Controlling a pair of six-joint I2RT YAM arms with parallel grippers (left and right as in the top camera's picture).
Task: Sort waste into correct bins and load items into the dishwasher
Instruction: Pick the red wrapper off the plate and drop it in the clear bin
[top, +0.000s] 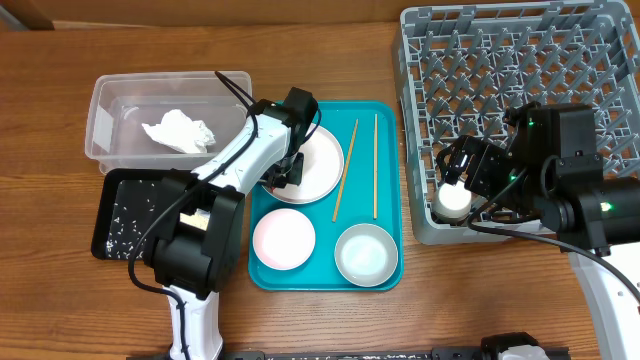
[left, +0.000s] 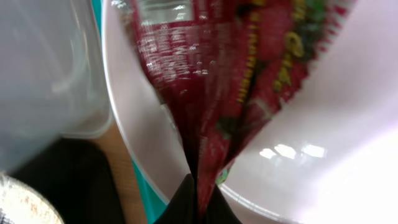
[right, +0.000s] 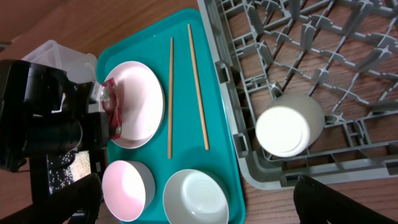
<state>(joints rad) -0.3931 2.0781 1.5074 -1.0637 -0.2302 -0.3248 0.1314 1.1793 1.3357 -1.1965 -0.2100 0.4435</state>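
The left claw (left: 198, 198) is pinched narrow on the red wrapper (left: 211, 93), over the white plate (left: 323, 124). Just beside this claw is the clear tub (top: 110, 110) with the tissue (top: 180, 132), and the black tray (top: 112, 215) is near. The right claw (top: 462, 172) stands wide over the white cup (right: 289, 124), which lies in the grey rack (top: 520, 60). Chopsticks (top: 345, 172), a pink bowl (top: 284, 240) and a whitish bowl (top: 364, 253) lie between the claws on the teal tray (top: 392, 272), on a wooden table (top: 50, 300)

A brown wooden table (top: 60, 300) with long, streaked grain running left to right fills the overhead view to every edge. The light on it is even and soft, casting only faint shadows. A paler tan strip (top: 25, 10), unidentifiable, crosses the upper left corner.
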